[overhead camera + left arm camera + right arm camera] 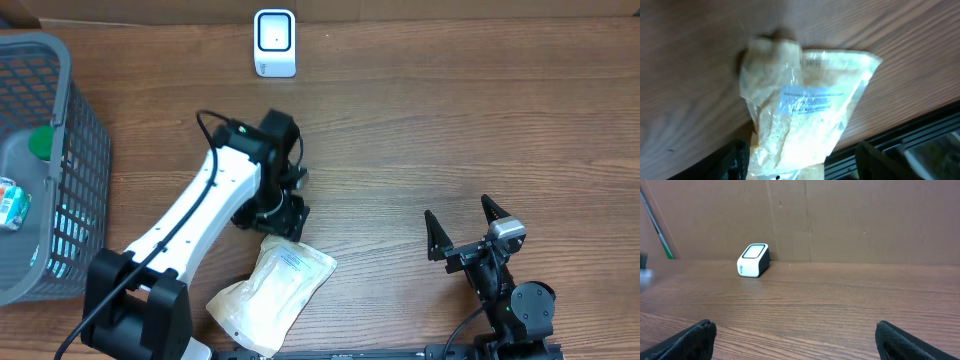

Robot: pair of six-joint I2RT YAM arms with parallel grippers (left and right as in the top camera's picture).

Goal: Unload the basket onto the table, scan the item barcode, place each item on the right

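Plastic pouch (272,290) lies label-up on the counter (420,120) just under my left claw (804,161), spread as if to straddle it, while my right claw (458,215) sits splayed, facing the scanner (274,43).

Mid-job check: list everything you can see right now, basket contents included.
barcode scanner: 1, white, far side of table, centre
pouch: 1, clear with pale contents and a label, flat at near edge
basket: 1, grey, left edge
green item: 1, green, in basket, kind unclear
small item: 1, white and teal, in basket
table: 1, brown wood
left gripper: fingers open, above pouch
right gripper: fingers open, empty, near right
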